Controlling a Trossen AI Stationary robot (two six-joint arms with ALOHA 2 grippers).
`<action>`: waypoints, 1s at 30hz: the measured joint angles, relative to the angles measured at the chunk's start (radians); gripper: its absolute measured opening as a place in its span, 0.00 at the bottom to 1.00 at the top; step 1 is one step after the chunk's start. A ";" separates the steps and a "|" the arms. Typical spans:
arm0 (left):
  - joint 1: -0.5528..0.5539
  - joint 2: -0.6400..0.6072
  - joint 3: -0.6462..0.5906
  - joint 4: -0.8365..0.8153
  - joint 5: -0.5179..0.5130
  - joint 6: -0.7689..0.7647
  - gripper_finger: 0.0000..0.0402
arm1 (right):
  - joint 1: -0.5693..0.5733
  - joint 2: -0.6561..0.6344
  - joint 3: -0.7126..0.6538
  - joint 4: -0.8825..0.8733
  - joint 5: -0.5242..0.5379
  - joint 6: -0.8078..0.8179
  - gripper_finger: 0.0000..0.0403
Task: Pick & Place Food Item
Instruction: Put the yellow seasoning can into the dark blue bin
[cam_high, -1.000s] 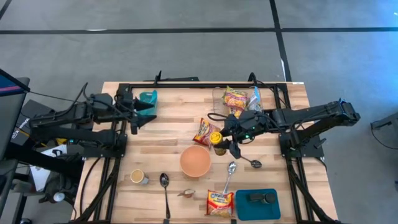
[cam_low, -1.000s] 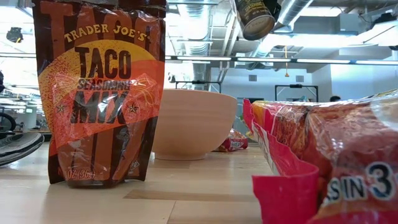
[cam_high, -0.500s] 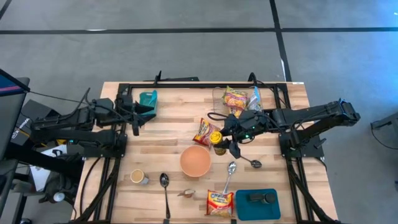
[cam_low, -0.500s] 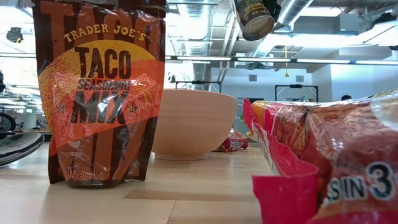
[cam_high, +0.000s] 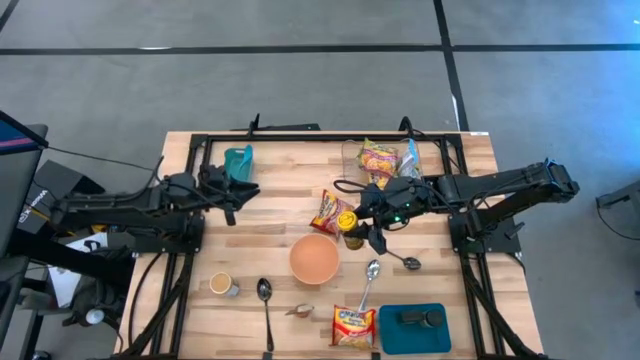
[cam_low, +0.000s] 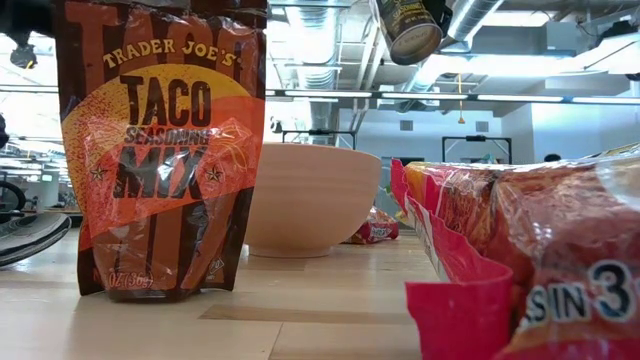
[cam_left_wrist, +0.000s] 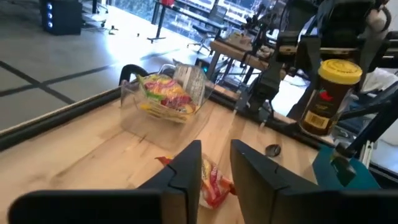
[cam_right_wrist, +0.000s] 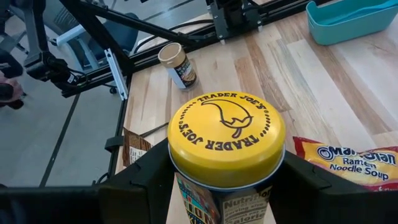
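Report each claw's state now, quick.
Left claw: nearly closed, narrow gap, holding nothing.
Right claw: closed on the yellow-lidded jar, lifted above the table.

You could read "TRADER JOE'S TACO SEASONING MIX" on the orange-and-brown pouch (cam_low: 160, 150) that stood at 9 o'clock in the low view. At 4 o'clock there, a red packet (cam_low: 540, 270) showed "S IN 3". In the right wrist view, the jar's yellow lid (cam_right_wrist: 226, 135) carried "TRADER JOE'S" around a drawn figure, and the noodle packet (cam_right_wrist: 348, 160) at 3 o'clock read "Ramen Noodle Soup".
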 joint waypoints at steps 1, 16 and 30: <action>0.000 -0.011 -0.013 0.009 0.001 -0.009 0.18 | 0.000 0.000 0.000 -0.001 0.000 0.000 0.49; 0.000 -0.090 -0.109 0.031 0.002 -0.078 0.04 | 0.000 0.000 0.000 -0.006 0.000 0.000 0.48; 0.000 -0.090 -0.109 0.032 0.001 -0.078 0.04 | 0.000 0.000 0.000 -0.006 0.000 0.000 0.49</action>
